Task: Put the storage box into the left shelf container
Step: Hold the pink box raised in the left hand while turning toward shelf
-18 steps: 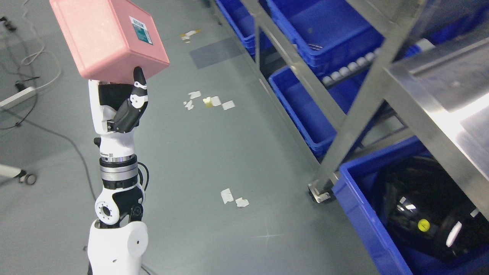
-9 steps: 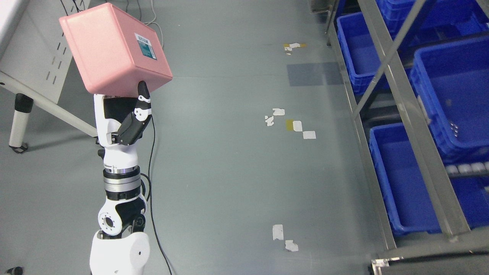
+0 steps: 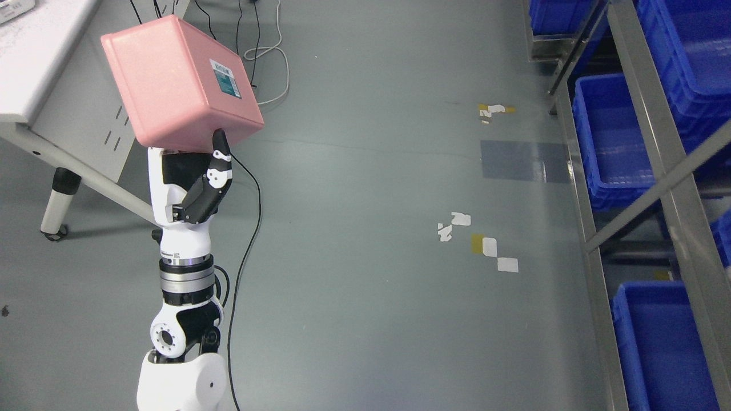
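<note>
Left hand holds the pink storage box high, well apart from the shelf.

The left hand (image 3: 191, 182) rises from about 7 o'clock on a white and black arm, its fingers closed against the underside of the storage box (image 3: 180, 91), thumb pressed on the box's lower right edge. The box is tilted, bottom face toward the camera, with a small teal label (image 3: 227, 77) near its right edge, and sits at about 10 o'clock. Behind it at 10 to 11 o'clock stands a white bench (image 3: 34, 63) with a wheeled leg. A black cable (image 3: 245, 251) trails over the grey floor (image 3: 365, 319) beside the arm. Tape scraps (image 3: 480, 242) lie near centre right. The metal shelf (image 3: 645, 131) runs down the 3 o'clock side, holding blue containers (image 3: 611, 137).
</note>
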Robot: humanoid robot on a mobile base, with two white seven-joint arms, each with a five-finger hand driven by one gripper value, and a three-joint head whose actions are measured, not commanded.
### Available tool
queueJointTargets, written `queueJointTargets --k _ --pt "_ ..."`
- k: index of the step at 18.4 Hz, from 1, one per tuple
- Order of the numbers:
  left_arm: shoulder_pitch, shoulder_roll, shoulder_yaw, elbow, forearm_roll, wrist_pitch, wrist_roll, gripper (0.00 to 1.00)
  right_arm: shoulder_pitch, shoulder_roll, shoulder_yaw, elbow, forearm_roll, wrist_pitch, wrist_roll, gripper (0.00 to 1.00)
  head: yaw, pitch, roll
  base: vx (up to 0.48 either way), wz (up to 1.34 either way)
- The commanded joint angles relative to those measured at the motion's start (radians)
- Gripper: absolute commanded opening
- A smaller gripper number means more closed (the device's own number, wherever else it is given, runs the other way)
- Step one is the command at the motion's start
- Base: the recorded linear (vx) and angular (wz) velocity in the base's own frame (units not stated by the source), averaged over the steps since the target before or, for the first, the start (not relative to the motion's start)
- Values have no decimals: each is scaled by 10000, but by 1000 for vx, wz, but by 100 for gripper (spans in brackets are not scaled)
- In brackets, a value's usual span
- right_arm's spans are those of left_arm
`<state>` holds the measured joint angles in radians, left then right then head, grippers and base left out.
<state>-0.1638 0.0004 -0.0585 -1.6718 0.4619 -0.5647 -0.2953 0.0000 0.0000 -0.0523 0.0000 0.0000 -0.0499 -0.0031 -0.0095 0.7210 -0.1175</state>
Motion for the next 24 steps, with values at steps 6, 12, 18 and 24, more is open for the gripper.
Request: queueJointTargets --k 6,12,18,24 --pt "579 170 -152 136 14 -44 -7 5 -31 -175 1 -175 -215 8 0 100 0 0 0 454 114" --pt "840 170 -213 151 -2 -75 -467 5 -31 -175 1 -175 -215 -7 0 100 0 0 0 467 -48" --pt "963 170 -274 427 -2 -75 -544 6 -31 -175 1 -175 -215 8 0 100 0 0 0 436 -58" --pt "979 170 -290 473 -2 -90 -544 6 -31 -175 1 -175 -215 8 15 100 0 0 0 439 172"
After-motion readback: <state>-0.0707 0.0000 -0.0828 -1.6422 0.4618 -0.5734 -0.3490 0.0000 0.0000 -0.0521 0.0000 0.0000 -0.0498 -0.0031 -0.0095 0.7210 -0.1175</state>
